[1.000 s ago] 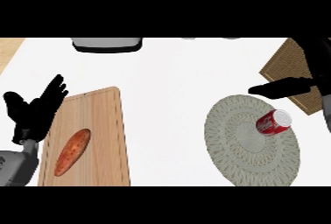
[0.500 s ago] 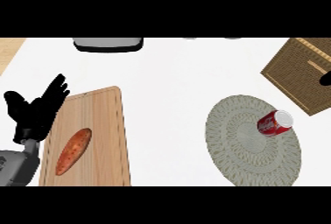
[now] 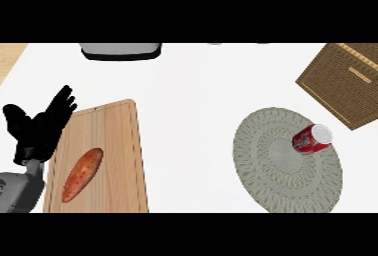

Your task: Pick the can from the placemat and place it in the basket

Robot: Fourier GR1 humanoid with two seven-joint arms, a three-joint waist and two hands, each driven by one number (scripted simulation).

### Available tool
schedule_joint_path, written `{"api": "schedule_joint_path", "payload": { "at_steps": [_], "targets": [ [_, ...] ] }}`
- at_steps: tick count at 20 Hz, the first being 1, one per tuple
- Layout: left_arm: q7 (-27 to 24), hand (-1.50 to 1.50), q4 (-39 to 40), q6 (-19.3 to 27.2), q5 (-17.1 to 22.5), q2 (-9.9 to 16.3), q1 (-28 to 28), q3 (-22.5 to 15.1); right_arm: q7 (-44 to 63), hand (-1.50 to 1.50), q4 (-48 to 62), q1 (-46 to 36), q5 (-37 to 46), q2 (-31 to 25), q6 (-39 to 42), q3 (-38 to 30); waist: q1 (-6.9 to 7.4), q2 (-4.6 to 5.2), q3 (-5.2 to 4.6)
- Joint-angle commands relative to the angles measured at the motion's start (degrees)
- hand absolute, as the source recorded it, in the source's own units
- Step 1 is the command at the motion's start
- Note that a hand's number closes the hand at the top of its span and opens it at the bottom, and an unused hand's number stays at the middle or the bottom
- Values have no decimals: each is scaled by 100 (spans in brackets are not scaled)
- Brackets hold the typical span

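Only one limb shows, at the left edge of the head view: the left hand [image 3: 35, 131], matte black all over, with slim tapering fingers [image 3: 63, 100] and a thicker, blunt thumb [image 3: 15, 114] set off to the side. The black continues down into a narrow wrist section that ends in a straight edge. Nearer, the forearm [image 3: 18, 192] is a smooth grey shell, wider than the wrist and rounded, with a lighter grey patch on its left side; no cables or screws can be made out on it.
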Motion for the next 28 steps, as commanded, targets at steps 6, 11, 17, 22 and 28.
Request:
{"api": "schedule_joint_path", "payload": {
  "at_steps": [6, 11, 17, 22, 28],
  "targets": [
    [134, 0, 71, 11, -185, -89, -169, 202, -450, -150, -1318, 2006, 179, 238, -575, -1317, -83, 16, 13],
    [236, 0, -250, -97, -306, -169, 48, 220, -738, -150, -1958, 2987, 612, 885, -569, -1615, 25, 21, 10],
    [140, 0, -406, -229, -384, -311, 231, 249, -1932, -150, -2085, 3855, 2237, 1903, -1212, -1310, 77, 34, 9],
    [128, 0, 94, -588, -272, -166, -195, 561, -2913, -150, -1279, 3704, 3236, 2764, -2045, -647, 100, 54, 9],
    [405, 0, -65, -389, -670, -591, -248, 480, -2996, -150, -401, 3232, 3406, 3124, -1899, -649, 95, 41, 6]
  ]
}}
